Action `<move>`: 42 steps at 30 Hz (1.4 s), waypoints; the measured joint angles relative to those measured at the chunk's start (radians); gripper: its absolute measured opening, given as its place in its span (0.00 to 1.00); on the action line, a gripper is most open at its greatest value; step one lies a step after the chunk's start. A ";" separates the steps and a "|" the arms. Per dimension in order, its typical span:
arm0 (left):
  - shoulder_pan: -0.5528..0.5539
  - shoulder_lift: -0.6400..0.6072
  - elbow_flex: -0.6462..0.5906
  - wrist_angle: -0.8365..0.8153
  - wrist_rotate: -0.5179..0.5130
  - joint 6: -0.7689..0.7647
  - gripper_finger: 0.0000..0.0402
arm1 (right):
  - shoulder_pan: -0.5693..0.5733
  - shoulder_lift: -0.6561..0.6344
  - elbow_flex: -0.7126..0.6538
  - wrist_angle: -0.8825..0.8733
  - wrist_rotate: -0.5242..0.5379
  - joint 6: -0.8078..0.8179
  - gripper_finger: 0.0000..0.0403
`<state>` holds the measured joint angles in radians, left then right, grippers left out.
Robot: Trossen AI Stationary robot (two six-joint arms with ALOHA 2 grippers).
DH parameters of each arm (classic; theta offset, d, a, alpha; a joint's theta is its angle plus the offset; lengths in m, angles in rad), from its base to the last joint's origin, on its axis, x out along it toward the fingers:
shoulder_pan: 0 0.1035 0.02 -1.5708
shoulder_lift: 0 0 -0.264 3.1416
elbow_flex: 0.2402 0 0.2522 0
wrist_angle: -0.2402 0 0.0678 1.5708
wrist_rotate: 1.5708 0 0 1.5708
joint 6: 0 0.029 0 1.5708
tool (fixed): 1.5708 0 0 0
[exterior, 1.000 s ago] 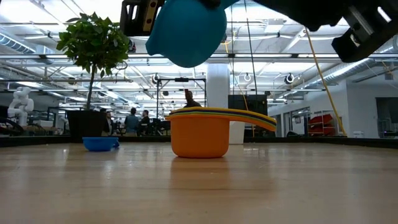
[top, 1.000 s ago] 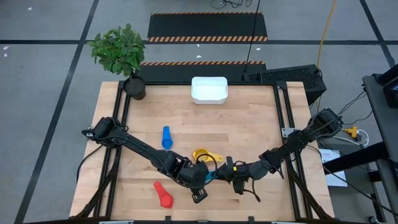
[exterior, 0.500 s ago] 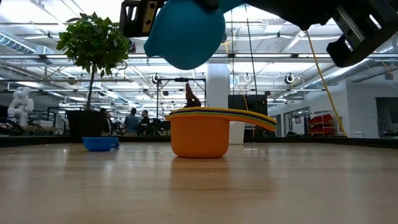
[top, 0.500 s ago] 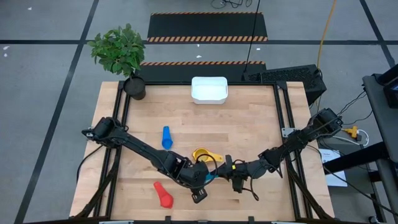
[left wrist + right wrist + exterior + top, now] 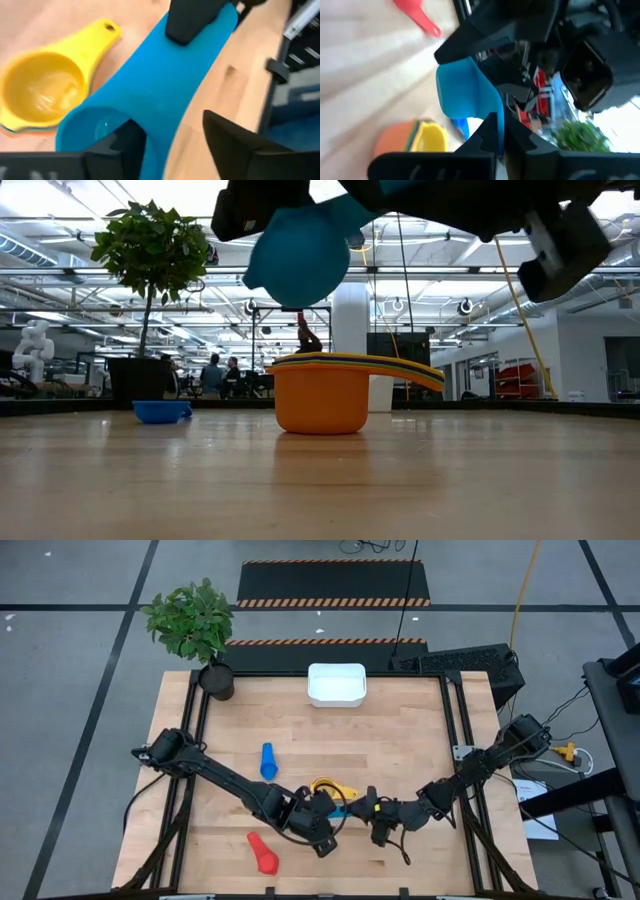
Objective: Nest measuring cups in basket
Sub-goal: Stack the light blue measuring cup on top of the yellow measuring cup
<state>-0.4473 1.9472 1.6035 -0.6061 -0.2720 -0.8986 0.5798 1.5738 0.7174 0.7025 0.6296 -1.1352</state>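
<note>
A light blue measuring cup (image 5: 160, 85) hangs in the air between my two grippers, above the table's near middle. My right gripper (image 5: 496, 136) is shut on it. My left gripper (image 5: 180, 145) is open, its fingers standing on either side of the cup's bowl end; whether one finger touches the bowl, I cannot tell. A stack of nested cups, yellow on top (image 5: 328, 787) and orange at the bottom (image 5: 320, 395), rests on its base just beyond. A blue cup (image 5: 267, 761) and a red cup (image 5: 262, 852) lie on the table at the left. The white basket (image 5: 336, 684) stands at the far edge. My right gripper pinches the free end of the light blue cup's handle (image 5: 492, 117) between its two fingers, coming level from the table's right along the handle. The cup is lifted clear of the table, its bowl (image 5: 300, 255) toward the left gripper and above the stack.
A potted plant (image 5: 195, 625) stands at the table's far left corner. Bare wood lies between the stack and the basket. Black rails run along the table's left and right sides.
The light blue cup has shifted a little toward the stack and tipped, staying clear of the table. My left gripper has turned about beside the cup's bowl.
</note>
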 joint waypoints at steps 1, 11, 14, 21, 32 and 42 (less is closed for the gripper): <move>-0.001 0.000 0.000 -0.001 -0.025 0.008 0.52 | 0.003 0.000 0.000 0.001 0.027 -0.003 0.00; -0.060 -0.056 0.002 -0.094 -0.175 0.007 0.57 | 0.021 0.000 -0.011 0.009 0.211 -0.003 0.00; -0.096 -0.086 0.002 -0.125 -0.285 0.007 0.57 | 0.021 0.000 -0.020 0.002 0.214 0.003 0.00; -0.185 -0.115 0.002 -0.161 -0.499 0.026 0.57 | 0.018 0.000 -0.046 0.034 0.214 0.024 0.00; -0.195 -0.114 0.001 -0.186 -0.523 0.033 0.57 | -0.030 0.000 -0.149 0.190 0.206 0.152 0.00; -0.152 -0.114 0.001 -0.187 -0.523 0.120 0.57 | -0.023 0.000 -0.310 0.468 0.214 0.125 0.00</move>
<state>-0.5994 1.8332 1.6043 -0.7933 -0.7954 -0.7789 0.5572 1.5738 0.4072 1.1706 0.8433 -1.0100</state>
